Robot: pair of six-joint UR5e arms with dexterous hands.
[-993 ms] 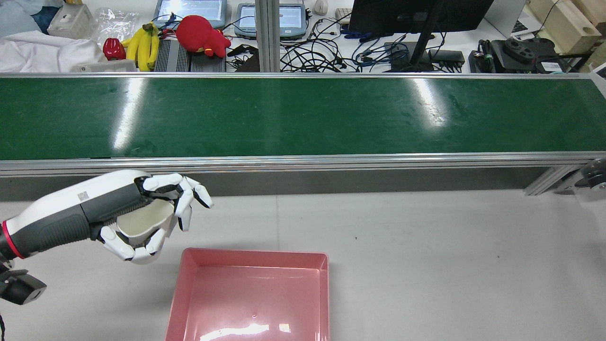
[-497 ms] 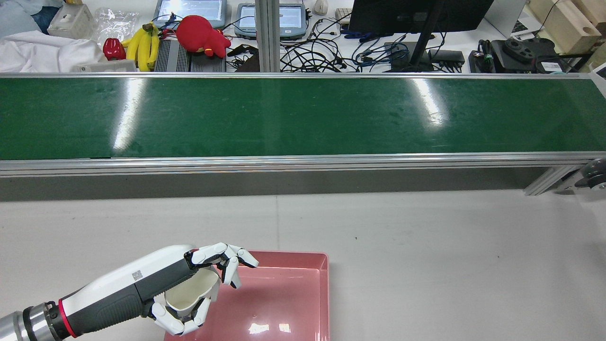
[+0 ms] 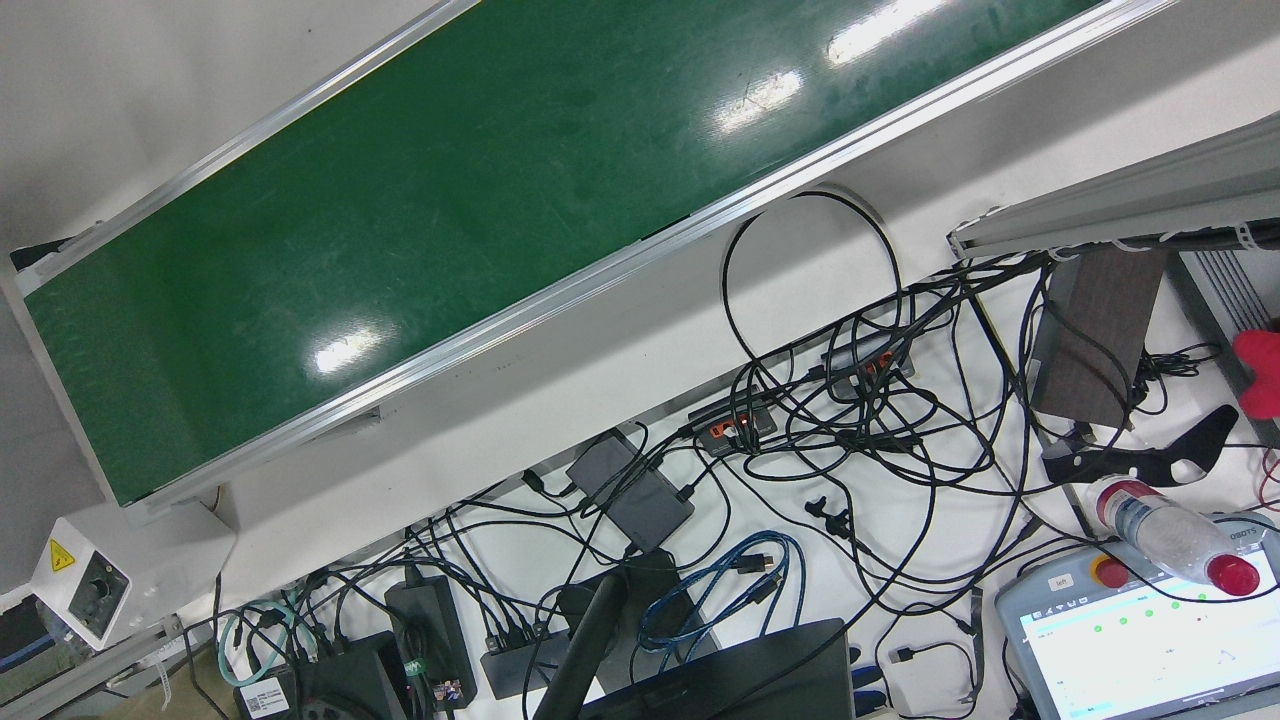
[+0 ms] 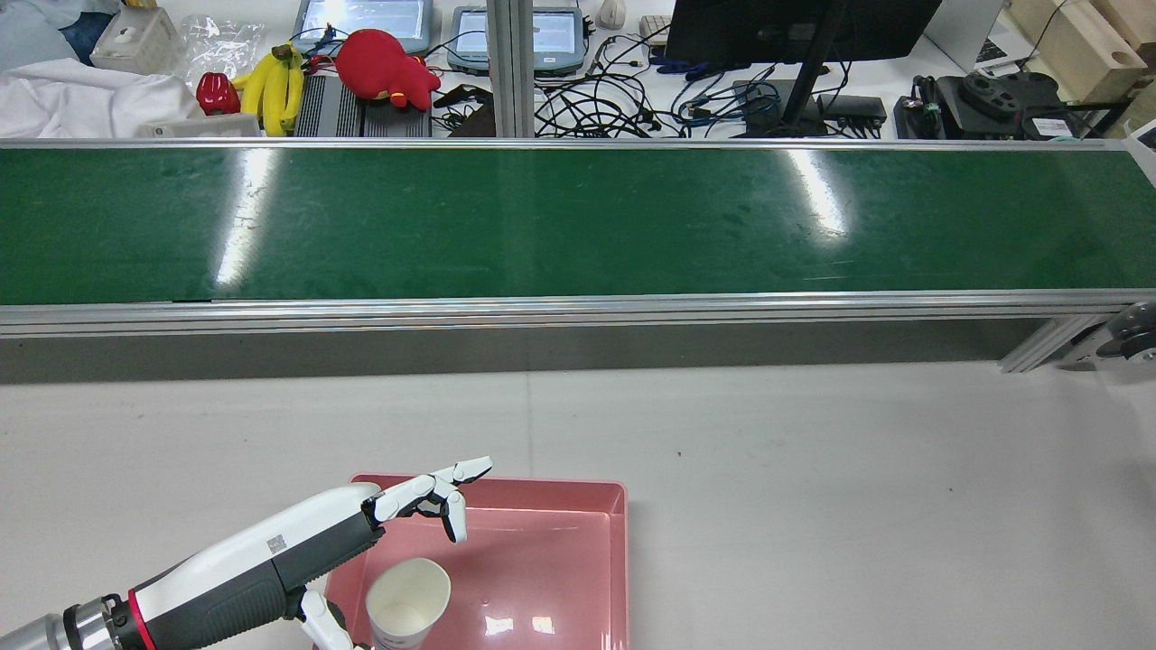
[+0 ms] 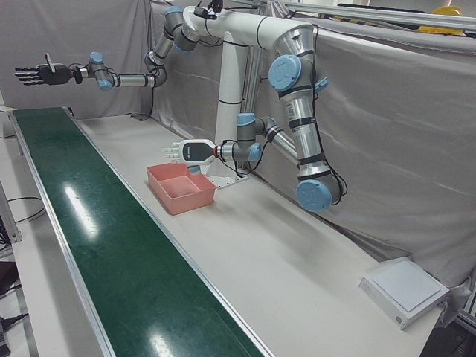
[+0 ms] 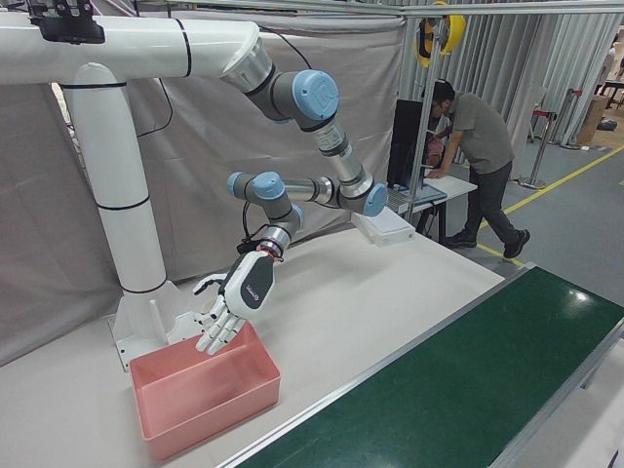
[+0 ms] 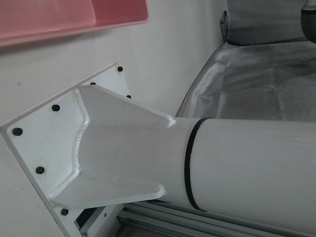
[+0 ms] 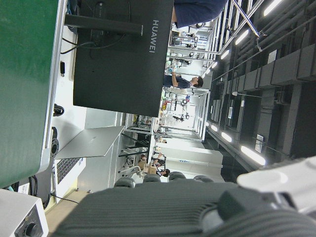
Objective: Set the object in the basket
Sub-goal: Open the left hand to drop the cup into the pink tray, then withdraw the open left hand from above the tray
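A white paper cup [image 4: 408,603] stands mouth up inside the pink basket [image 4: 616,542], in its left part at the bottom edge of the rear view. My left hand [image 4: 420,498] is open with its fingers stretched out just above and beyond the cup, over the basket's left rim, and holds nothing. It also shows above the basket [image 5: 181,190] in the left-front view [image 5: 178,152] and over the basket [image 6: 205,395] in the right-front view [image 6: 222,314]. My right hand [image 5: 33,74] is open and empty, held high past the far end of the belt.
The long green conveyor belt [image 4: 578,221] runs across beyond the basket, with a metal rail [image 4: 578,311] on its near side. The arms' white pedestal [image 5: 229,97] stands close behind the basket. A cluttered desk with cables [image 3: 850,420] lies past the belt.
My left hand carried the cup from beside the belt back over the basket, then opened. The cup has left the hand and now stands in the basket.
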